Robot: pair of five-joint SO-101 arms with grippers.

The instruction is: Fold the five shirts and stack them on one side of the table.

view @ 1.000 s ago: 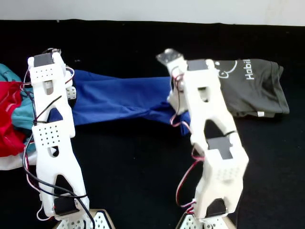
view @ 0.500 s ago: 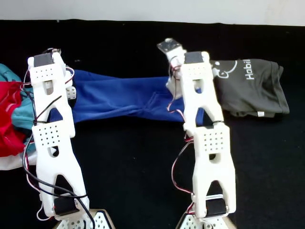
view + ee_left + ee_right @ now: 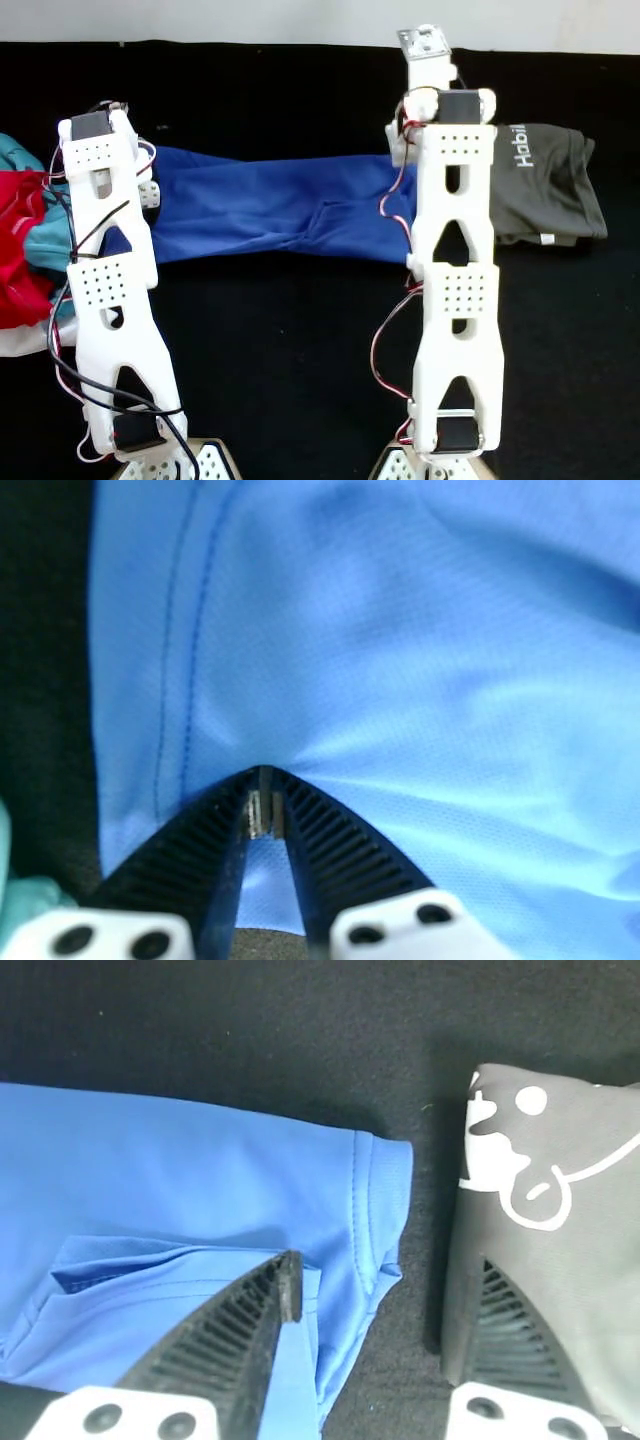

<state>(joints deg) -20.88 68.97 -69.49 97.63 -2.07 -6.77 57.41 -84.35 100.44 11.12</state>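
A blue shirt lies stretched in a long band across the black table. My left gripper is shut on the blue shirt near its left end, beside a stitched hem; in the high view it sits at the left gripper. My right gripper is open above the shirt's right end. One finger hangs over the blue shirt, the other over the folded dark grey shirt. The right arm hides that end from above.
The dark grey shirt with white print lies folded at the right side. A loose pile of red and teal shirts sits at the left edge, with white cloth under it. The table's front middle is bare black.
The right arm has straightened and swung right and away from its base. The blue shirt's right end now lies farther right, close to the grey shirt. The left arm has kept still.
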